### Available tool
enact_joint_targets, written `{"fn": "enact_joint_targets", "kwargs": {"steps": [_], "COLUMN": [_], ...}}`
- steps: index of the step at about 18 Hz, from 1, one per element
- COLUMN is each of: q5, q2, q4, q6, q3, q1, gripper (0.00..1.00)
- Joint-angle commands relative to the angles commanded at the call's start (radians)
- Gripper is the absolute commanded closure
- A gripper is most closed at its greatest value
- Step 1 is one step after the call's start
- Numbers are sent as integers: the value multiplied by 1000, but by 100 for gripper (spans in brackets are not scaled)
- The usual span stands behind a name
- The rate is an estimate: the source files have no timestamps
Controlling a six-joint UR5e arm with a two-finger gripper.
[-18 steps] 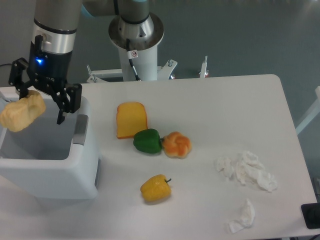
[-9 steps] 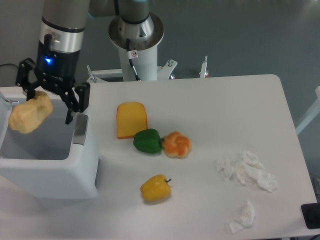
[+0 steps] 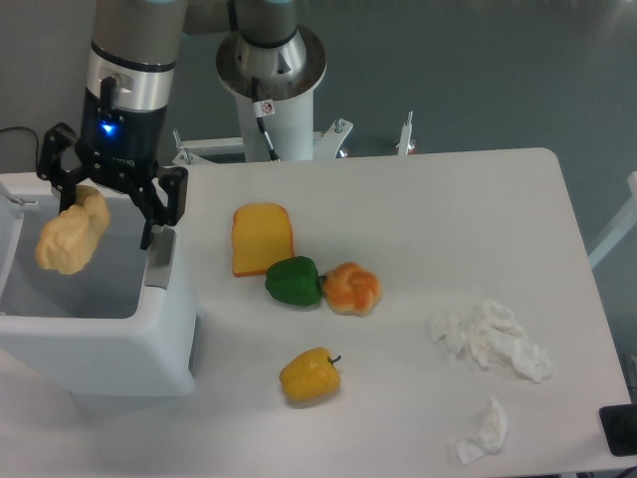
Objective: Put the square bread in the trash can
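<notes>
From my remote station: the square bread (image 3: 72, 231), a pale yellowish-beige lumpy chunk, hangs tilted over the open mouth of the trash can (image 3: 109, 344), its upper end against the left finger of the gripper (image 3: 107, 211). The fingers (image 3: 159, 204) stand wide apart, and I cannot tell whether the bread is in contact with the left one or already free. The white boxy bin sits at the table's left edge, a grey tab (image 3: 159, 259) on its right rim just under the right finger.

Against the frame half a second ago, the arm has shifted slightly right and the bread has swung from lying nearly level to hanging more upright, lower toward the bin's interior.

Right of the bin, the flat toast slice (image 3: 262, 238) lies just beside the green pepper (image 3: 294, 281), which touches the knotted bun (image 3: 352, 288). The yellow pepper (image 3: 310, 375) sits nearer the front, and crumpled tissues (image 3: 493, 344) lie toward the right edge. The table (image 3: 448, 209) shows bare white surface behind the foods.
</notes>
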Motion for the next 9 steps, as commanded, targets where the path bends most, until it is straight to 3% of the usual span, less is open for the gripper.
{"fn": "enact_joint_targets", "kwargs": {"steps": [9], "q5": [2], "q2": [-6], "q4": [12], "q6": [40], "q3": [14], "q1": [18], "gripper": [0]}}
